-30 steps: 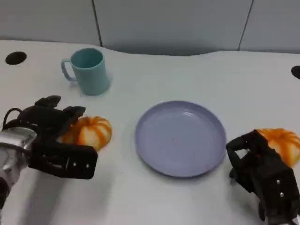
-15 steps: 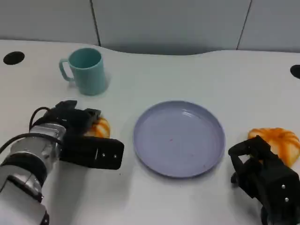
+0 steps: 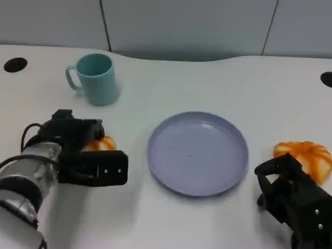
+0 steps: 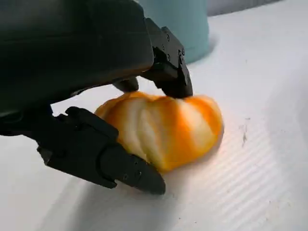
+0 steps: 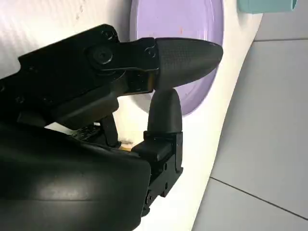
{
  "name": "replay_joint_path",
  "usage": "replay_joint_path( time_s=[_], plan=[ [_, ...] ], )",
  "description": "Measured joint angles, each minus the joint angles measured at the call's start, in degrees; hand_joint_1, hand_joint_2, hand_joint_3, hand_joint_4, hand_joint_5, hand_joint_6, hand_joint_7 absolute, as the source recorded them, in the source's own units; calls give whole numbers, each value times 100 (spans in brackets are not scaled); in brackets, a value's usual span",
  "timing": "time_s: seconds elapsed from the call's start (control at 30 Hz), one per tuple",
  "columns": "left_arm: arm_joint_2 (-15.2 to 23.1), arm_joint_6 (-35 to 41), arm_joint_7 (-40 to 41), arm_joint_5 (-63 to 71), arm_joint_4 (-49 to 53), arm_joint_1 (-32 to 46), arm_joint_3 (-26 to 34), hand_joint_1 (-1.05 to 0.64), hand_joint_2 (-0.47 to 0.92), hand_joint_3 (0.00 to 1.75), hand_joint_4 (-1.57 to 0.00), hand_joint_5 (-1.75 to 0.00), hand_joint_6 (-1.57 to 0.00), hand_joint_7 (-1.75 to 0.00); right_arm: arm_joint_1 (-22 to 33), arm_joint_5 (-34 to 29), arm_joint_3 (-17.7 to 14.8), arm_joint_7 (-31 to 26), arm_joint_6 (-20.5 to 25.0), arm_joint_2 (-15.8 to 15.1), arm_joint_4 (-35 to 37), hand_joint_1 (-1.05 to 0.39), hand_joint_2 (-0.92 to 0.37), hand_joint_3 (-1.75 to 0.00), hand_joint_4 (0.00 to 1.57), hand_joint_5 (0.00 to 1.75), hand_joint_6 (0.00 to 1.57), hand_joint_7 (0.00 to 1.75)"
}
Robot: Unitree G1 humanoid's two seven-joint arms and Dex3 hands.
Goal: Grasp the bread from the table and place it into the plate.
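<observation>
Orange bread (image 3: 101, 143) sits between the left hand's (image 3: 78, 153) closing fingers (image 4: 166, 72); the plate (image 3: 197, 153) lies at three o'clock; the right hand (image 3: 290, 197) idles, holding nothing.

Lab: white table (image 3: 207, 83), grey wall panels (image 3: 181, 26).

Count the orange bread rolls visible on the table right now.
2. One bread roll lies left of the purple plate, with the left hand around it. The other bread roll lies right of the plate, just beyond the right hand. None in the plate.
</observation>
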Motion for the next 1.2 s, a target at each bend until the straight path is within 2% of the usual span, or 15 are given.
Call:
replay_joint_path(
  time_s=[0.13,0.3,0.53,0.63,0.73,0.9,1.03,1.2],
  plan=[
    [25,-9,437,0,11,107,21,-15,92,5,-70,-175,-49,-175,35,-25,10,0,-18,1,-111,-25,-92,-46,66,175,40,164],
    [70,-120,687,-213,17,255,209,-16,91,12,-75,-175,-53,-175,84,25,4,48,65,6,-232,-25,-92,-46,67,175,40,166],
    [122,-919,846,-957,-1,562,862,-14,87,15,-77,-175,-54,-175,86,48,-14,65,72,7,-238,-24,-92,-46,68,175,40,166],
    [116,-1435,519,-1508,-92,662,1327,-12,86,17,-77,-175,-55,-175,78,27,-4,53,5,9,-205,-24,-92,-46,69,175,40,166],
    [106,-1857,-63,-2147,-271,663,1828,-17,87,18,-76,-175,-56,-175,78,-9,11,44,-64,9,-140,-24,-92,-47,65,175,39,165],
    [2,-2213,-1127,-3140,-822,640,2524,-15,87,16,-76,-175,-54,-175,66,-65,37,-5,19,14,-137,-23,-92,-47,62,175,38,164],
    [-173,-2328,-1723,-3366,-1357,562,2580,-8,86,14,-79,-175,-60,-175,46,-72,47,-32,61,17,-134,-23,-92,-48,62,175,38,164],
    [-534,-2482,-1814,-3023,-1525,-6,2231,-10,82,12,-88,-175,-68,-175,-51,-85,64,-41,99,23,-124,-24,-92,-48,62,175,36,163]
  ],
)
